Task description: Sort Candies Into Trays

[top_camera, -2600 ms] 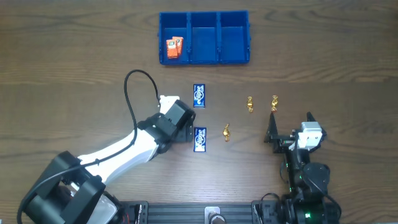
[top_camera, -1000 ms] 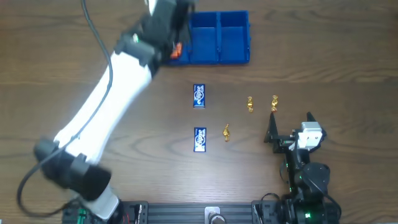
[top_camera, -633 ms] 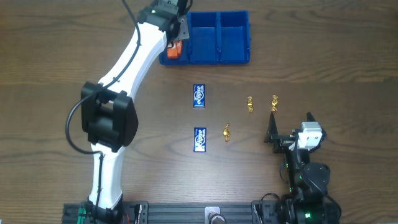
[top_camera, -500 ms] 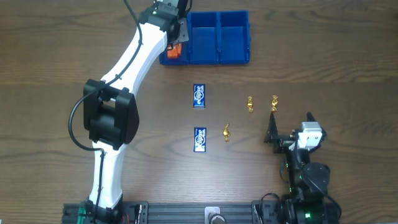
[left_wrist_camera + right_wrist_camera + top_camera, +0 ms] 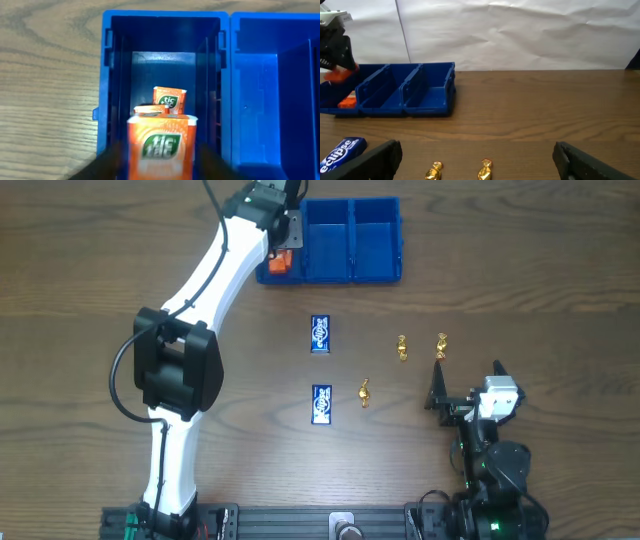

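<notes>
The left hand (image 5: 160,169) pinches an orange candy box (image 5: 161,142) over the blue tray's (image 5: 106,75) left-end compartment, while the right hand (image 5: 467,384) sits spread.

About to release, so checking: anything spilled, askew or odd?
Nothing stands out. The left end effector holds an orange box over the left compartment of the tray; blue packs and gold candies lie separately on the table.

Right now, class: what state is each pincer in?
Left pincer: closed on an orange candy box, above the blue tray.
Right pincer: open, holding nothing.
</notes>
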